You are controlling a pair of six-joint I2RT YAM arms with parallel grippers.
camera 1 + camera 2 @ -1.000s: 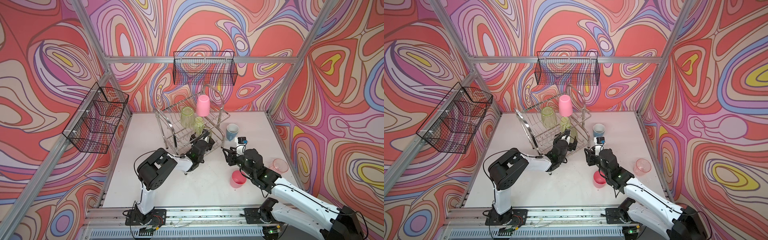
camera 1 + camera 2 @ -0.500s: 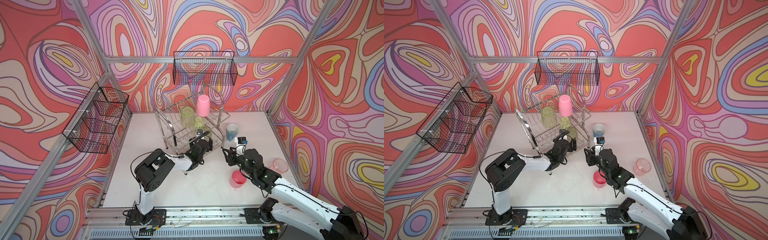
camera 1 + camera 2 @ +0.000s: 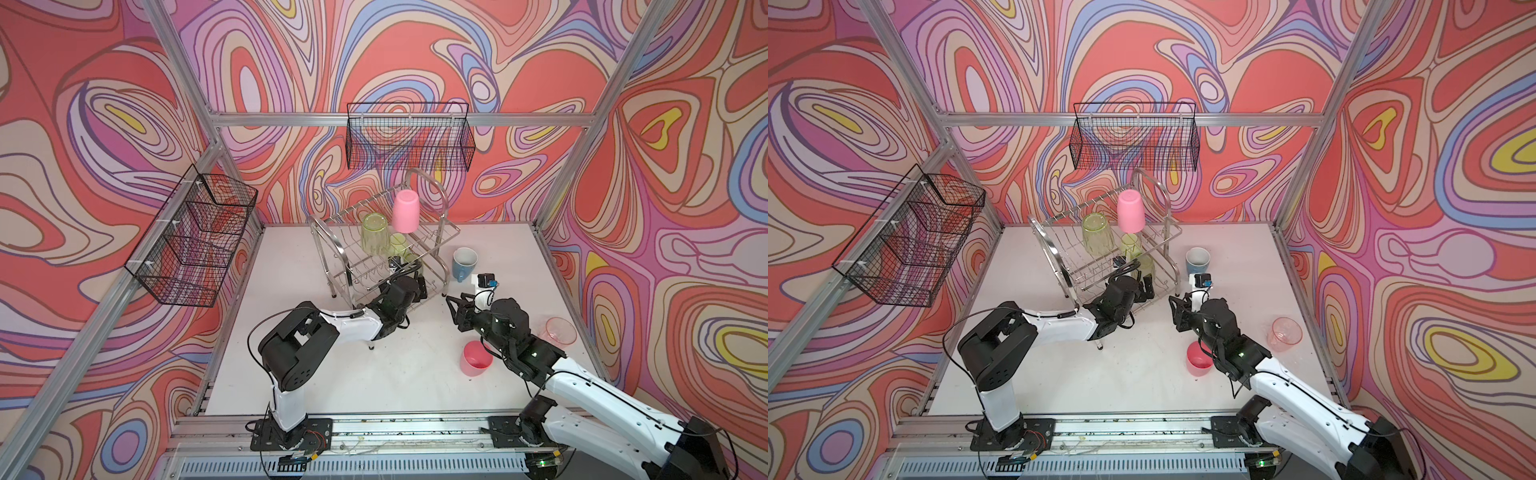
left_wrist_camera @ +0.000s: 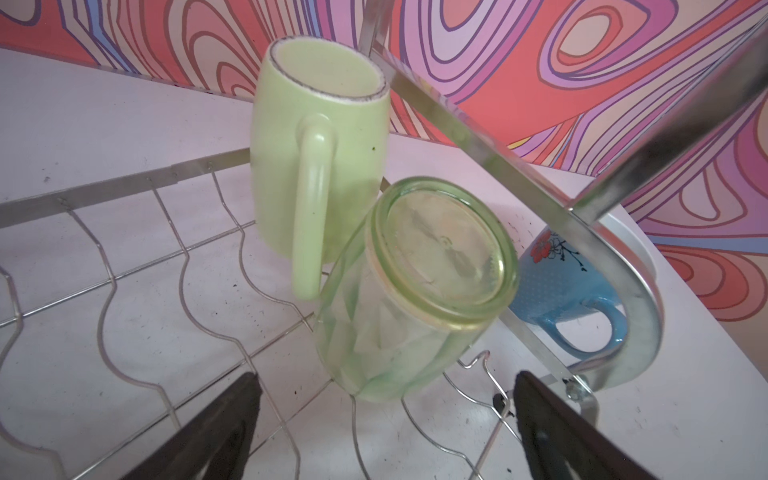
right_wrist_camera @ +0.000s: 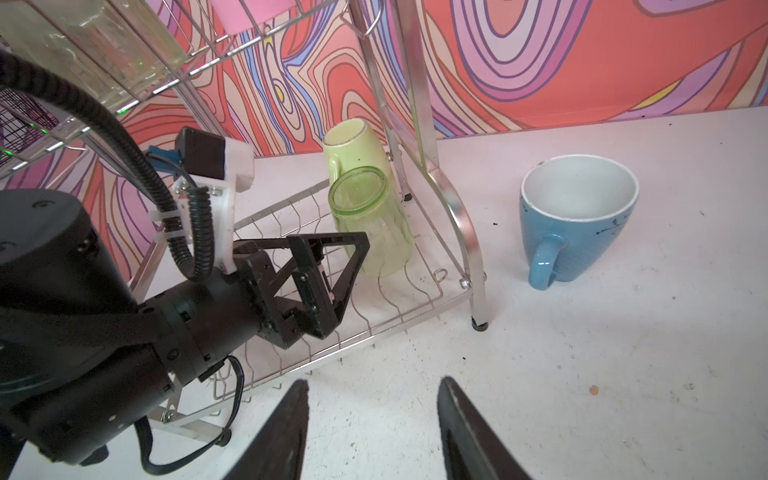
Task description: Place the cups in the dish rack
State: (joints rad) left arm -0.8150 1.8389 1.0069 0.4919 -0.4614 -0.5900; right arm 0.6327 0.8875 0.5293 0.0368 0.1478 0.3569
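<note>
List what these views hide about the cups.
- Blue mug, left wrist view: partly hidden behind the dish rack tube.
- Upper-tier pink tumbler, right wrist view: cut off by the top edge.
- Pink tumbler on the table, both top views: edge covered by the right arm.
- Clear pinkish cup, top views: tilt unclear.

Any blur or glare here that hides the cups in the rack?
Left wrist view: clear green cup and pale-green mug sharp; the dish rack tube close to the lens is smeared, left claw soft. Right wrist view: blue mug crisp, right claw blurred. Both top views: even light, soft shadows, no harsh glare.
</note>
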